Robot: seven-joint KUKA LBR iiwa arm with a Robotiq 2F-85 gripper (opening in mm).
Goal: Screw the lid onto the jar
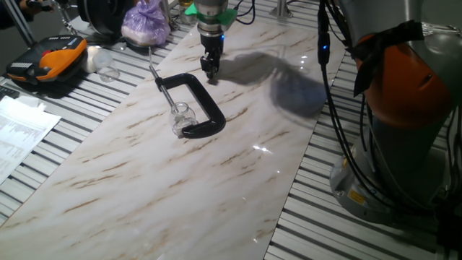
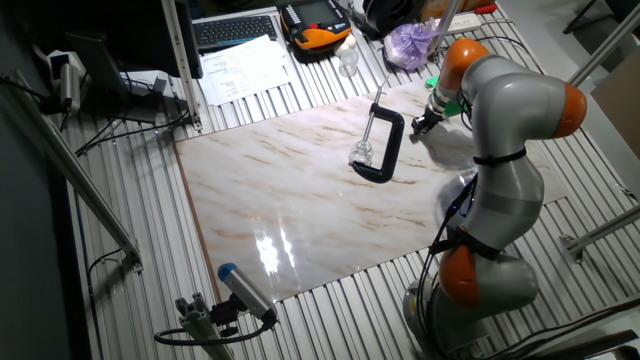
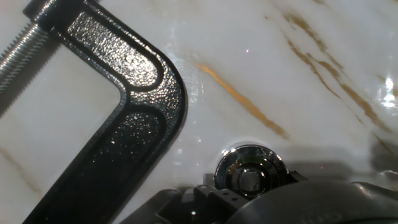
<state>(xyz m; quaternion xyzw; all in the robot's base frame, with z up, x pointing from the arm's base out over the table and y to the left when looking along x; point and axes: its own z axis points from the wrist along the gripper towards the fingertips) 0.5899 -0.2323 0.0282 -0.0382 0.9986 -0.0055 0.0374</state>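
The lid, a small shiny round metal cap, lies on the marble at the bottom of the hand view, partly covered by dark gripper parts. It sits just beyond the outer bend of the black C-clamp. My gripper points straight down close to the slab, beside the clamp's far corner. Its fingers are about half open, most likely stopped by something between them. The jar, small and clear, stands held in the clamp's mouth, well apart from the gripper. The other fixed view shows the jar and the gripper too.
The marble slab rests on a ribbed metal table. Behind the slab are another clear glass vessel, a purple bag and an orange-black device. Papers lie at the left. The arm's base stands at the right.
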